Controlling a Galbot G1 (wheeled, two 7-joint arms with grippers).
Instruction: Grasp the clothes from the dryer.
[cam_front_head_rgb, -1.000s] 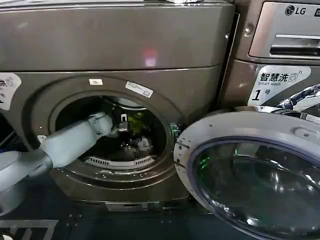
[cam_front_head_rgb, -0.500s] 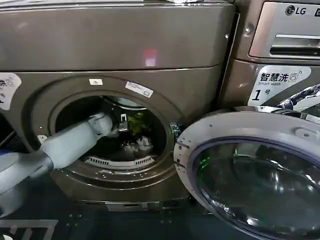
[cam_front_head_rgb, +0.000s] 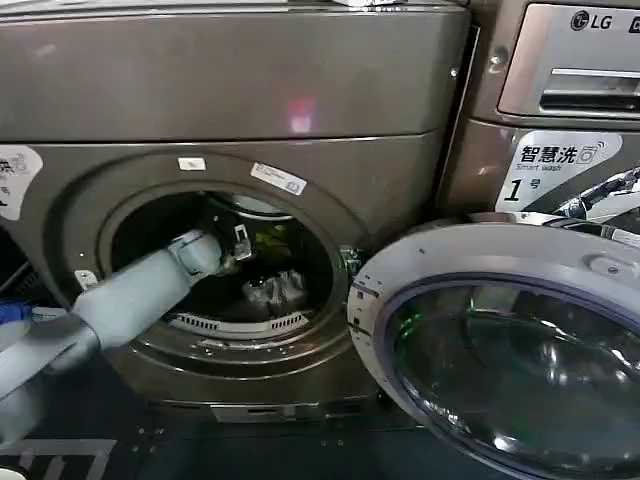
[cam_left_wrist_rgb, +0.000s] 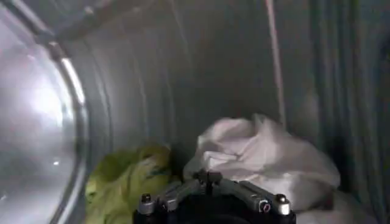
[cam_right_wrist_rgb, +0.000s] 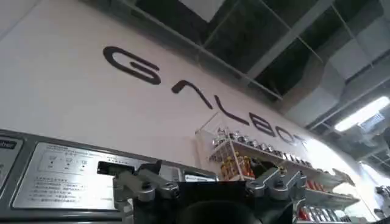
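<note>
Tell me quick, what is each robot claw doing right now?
Left gripper: inside the dryer, grip cannot be told.
Right gripper: open and empty.

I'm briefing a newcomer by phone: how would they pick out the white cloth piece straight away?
Find the bronze-grey dryer with its round door swung open. Inside the drum, just past the left gripper, two crumpled pieces lie side by side. The white cloth is the pale, puffier heap; its neighbour, the yellow-green cloth, is brightly coloured.

Two clothes lie in the drum: one white piece (cam_left_wrist_rgb: 262, 155), one yellow-green piece (cam_left_wrist_rgb: 125, 179). Two machines (dryer (cam_front_head_rgb: 230, 90), LG machine (cam_front_head_rgb: 560, 70)).
</note>
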